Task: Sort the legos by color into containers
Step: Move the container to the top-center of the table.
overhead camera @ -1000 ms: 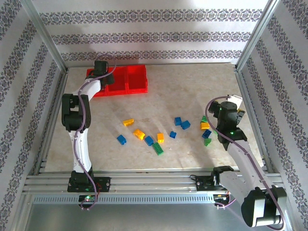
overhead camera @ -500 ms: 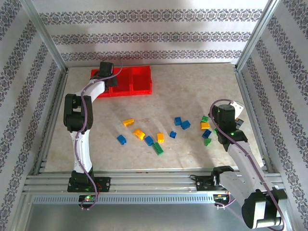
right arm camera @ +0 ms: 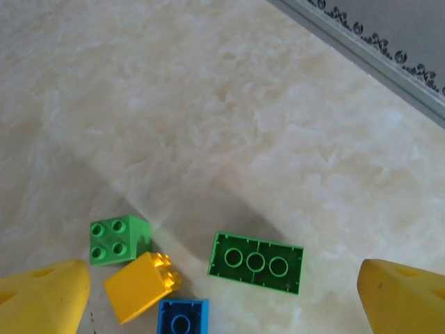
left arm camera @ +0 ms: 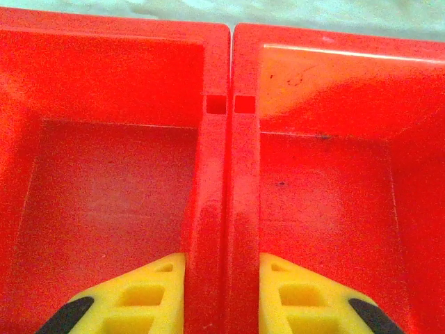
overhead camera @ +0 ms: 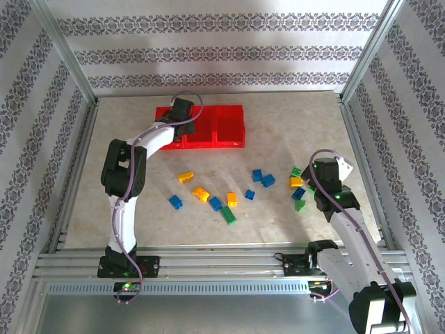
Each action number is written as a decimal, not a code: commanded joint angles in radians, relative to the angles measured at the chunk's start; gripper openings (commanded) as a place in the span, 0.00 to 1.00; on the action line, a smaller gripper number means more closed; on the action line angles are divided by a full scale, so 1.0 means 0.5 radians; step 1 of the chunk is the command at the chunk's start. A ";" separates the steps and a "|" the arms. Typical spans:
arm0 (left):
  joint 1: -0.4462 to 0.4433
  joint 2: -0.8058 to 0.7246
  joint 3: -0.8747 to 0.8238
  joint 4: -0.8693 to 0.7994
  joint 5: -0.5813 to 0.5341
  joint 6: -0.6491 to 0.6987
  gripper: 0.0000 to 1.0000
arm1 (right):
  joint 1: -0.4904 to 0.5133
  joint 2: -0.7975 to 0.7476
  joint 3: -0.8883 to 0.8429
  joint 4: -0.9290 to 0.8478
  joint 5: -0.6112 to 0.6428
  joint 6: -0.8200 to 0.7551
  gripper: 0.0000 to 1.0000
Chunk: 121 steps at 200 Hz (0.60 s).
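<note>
Left wrist, left fingers pinching shared wall of containers, floors bare, right fingers spread.

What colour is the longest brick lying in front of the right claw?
Green. The long brick shows best in the right wrist view.

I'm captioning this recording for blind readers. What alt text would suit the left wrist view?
The left gripper is shut on the doubled dividing wall where two red containers join, with one yellow finger down inside each bin. A thin strip of pale table shows beyond the far rims.
</note>
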 commanded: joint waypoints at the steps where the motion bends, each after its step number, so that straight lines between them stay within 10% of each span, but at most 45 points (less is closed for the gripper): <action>1: -0.165 -0.010 -0.057 -0.176 0.060 -0.281 0.10 | 0.020 -0.022 0.011 -0.117 -0.044 0.071 0.98; 121: -0.513 0.128 0.069 -0.201 -0.076 -0.678 0.20 | -0.030 0.017 -0.042 -0.136 -0.233 0.163 0.98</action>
